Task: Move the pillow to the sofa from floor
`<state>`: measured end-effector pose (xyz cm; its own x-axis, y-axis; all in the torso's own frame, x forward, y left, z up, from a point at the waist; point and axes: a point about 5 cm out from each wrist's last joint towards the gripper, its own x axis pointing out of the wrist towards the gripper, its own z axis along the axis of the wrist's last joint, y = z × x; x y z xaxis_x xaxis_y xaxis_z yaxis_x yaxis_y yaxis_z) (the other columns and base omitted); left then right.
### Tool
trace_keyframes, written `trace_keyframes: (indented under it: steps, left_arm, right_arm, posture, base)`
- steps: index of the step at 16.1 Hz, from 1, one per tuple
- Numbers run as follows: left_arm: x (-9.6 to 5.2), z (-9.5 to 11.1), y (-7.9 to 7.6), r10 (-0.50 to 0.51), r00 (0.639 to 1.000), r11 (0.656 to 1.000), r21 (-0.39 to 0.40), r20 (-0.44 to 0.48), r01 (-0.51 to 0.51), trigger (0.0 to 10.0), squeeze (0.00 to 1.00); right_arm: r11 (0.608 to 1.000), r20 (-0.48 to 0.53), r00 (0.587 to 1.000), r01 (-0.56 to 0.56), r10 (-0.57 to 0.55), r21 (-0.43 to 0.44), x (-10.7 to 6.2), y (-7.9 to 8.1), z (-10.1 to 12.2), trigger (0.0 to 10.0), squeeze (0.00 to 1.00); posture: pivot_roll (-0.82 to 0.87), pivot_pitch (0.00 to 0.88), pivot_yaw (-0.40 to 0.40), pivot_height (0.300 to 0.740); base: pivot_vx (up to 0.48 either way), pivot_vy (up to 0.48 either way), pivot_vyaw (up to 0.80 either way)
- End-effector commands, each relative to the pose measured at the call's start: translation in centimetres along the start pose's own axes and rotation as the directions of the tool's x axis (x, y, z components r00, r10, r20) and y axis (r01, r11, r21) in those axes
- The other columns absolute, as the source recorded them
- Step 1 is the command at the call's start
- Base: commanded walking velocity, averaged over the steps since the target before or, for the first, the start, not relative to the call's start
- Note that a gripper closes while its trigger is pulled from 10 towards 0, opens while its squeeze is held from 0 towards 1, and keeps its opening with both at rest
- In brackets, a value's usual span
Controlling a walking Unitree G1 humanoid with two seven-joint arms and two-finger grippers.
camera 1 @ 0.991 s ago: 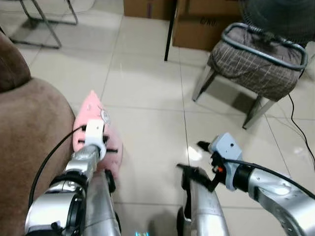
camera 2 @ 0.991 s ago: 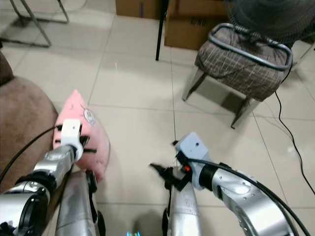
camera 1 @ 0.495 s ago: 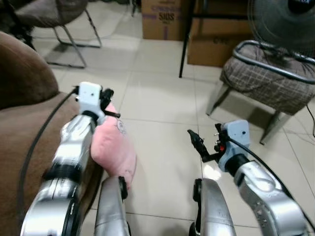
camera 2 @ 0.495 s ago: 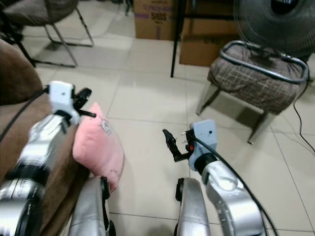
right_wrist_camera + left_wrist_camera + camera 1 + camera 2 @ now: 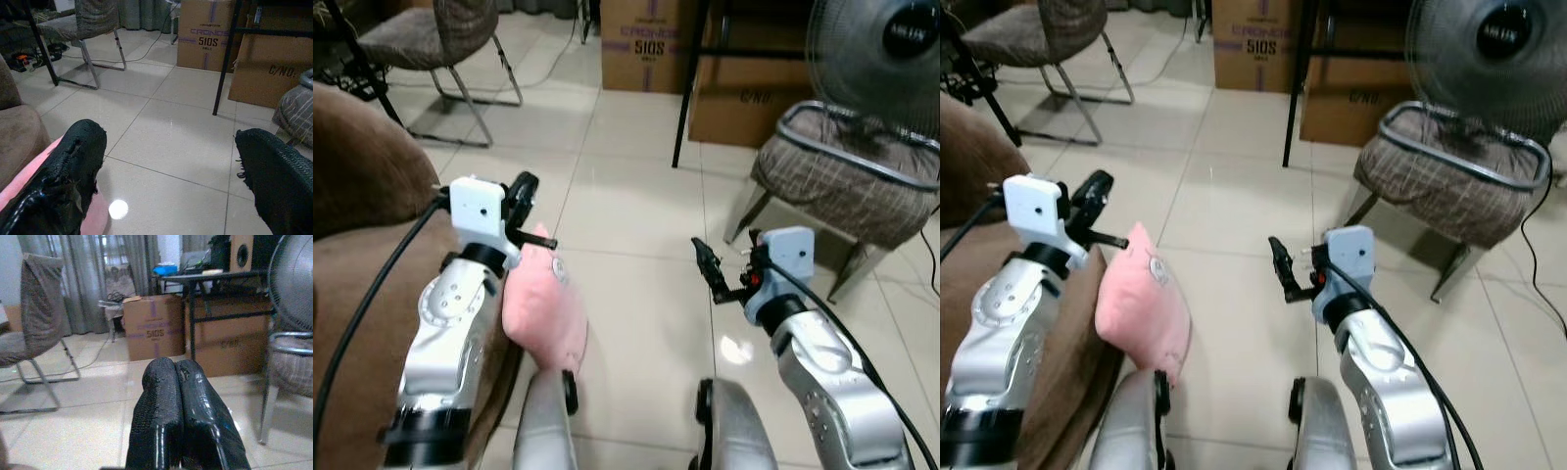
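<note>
Beside the brown fabric sofa (image 5: pixel 362 284), our left gripper (image 5: pixel 530 201), fingers pressed together, holds nothing, the soft pink pillow (image 5: pixel 548 308) leaning against the sofa, not yet on the seat, while our right gripper (image 5: pixel 708 266) hangs wide apart.

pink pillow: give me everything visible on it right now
The pink pillow is soft, plush-looking fabric with a small round printed face near its pointed upper corner. It stands on edge, tilted, leaning against the brown sofa, beside the left gripper, whose fingers are shut. Its lower end is hidden behind the robot's body, so floor contact cannot be told. The right gripper is open, apart from it.
</note>
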<state>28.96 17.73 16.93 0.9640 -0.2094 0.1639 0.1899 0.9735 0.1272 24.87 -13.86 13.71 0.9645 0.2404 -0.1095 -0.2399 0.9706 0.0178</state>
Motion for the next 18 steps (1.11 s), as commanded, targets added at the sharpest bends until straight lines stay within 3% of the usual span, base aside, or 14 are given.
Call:
trace_keyframes:
  steps: [1, 2, 3, 4, 7, 12, 15, 18]
  left_arm:
    - [-1.2, -0.8, -0.4, -0.006, 0.998, 1.0, -0.024, -0.057, 0.005, 10.0, 0.0]
    - [-2.2, -1.3, -0.8, -0.017, 0.995, 1.0, -0.026, -0.099, 0.015, 10.0, 0.15]
    - [-2.7, -1.5, -0.9, -0.022, 0.993, 0.999, -0.027, -0.115, 0.019, 10.0, 0.69]
    - [-3.3, -1.5, -1.4, -0.028, 0.991, 0.998, -0.056, -0.134, 0.021, 10.0, 1.0]
    - [-3.7, -1.6, -2.3, -0.034, 0.988, 0.998, -0.066, -0.153, 0.024, 10.0, 1.0]
    - [-3.7, -1.4, -2.3, -0.028, 0.986, 0.998, -0.063, -0.165, 0.018, 10.0, 1.0]
    - [-3.7, -1.4, -2.1, 0.028, 0.986, 0.996, -0.076, -0.164, -0.041, 10.0, 1.0]
    - [-4.2, -1.7, -2.0, 0.041, 0.983, 0.996, -0.067, -0.176, -0.053, 10.0, 1.0]
  right_arm:
    - [1.0, 0.004, 1.0, 0.005, -0.005, -0.015, 0.2, 0.1, 0.0, 10.0, 0.0]
    - [1.0, -0.006, 1.0, 0.017, -0.017, -0.021, 0.2, 0.0, -0.2, 10.0, 0.0]
    - [0.999, -0.007, 1.0, 0.029, -0.029, -0.014, 0.1, -0.2, -0.3, 10.0, 0.0]
    - [0.999, -0.002, 0.999, 0.043, -0.043, -0.006, 0.2, -0.4, -0.3, 10.0, 0.0]
    - [0.992, -0.044, 0.991, 0.123, -0.123, 0.004, 0.6, -1.4, -0.9, 10.0, 0.0]
    - [0.989, -0.021, 0.989, 0.144, -0.144, 0.034, 0.7, -1.9, -0.4, 10.0, 0.0]
    - [0.979, -0.028, 0.98, 0.196, -0.198, -0.063, 0.9, -2.6, -0.4, 10.0, 0.0]
    - [0.985, 0.022, 0.986, 0.167, -0.167, -0.035, 0.9, -2.5, 0.4, 10.0, 0.0]
  posture:
    - [0.05, 0.0, 0.015, 0.653]
    - [0.05, 0.0, 0.011, 0.653]
    - [0.05, 0.0, 0.011, 0.653]
    - [0.06, 0.0, 0.002, 0.653]
    - [0.07, 0.0, -0.012, 0.653]
    - [0.06, 0.0, -0.006, 0.703]
    - [0.07, 0.0, -0.015, 0.728]
    - [0.07, 0.0, -0.021, 0.74]
  base:
    - [0.0, 0.0, 0.0]
    - [0.0, 0.0, 0.0]
    - [0.0, 0.0, 0.0]
    - [0.0, 0.0, 0.0]
    - [0.0, 0.0, 0.0]
    - [0.0, 0.0, 0.0]
    - [0.0, 0.0, 0.0]
    - [0.0, 0.0, 0.0]
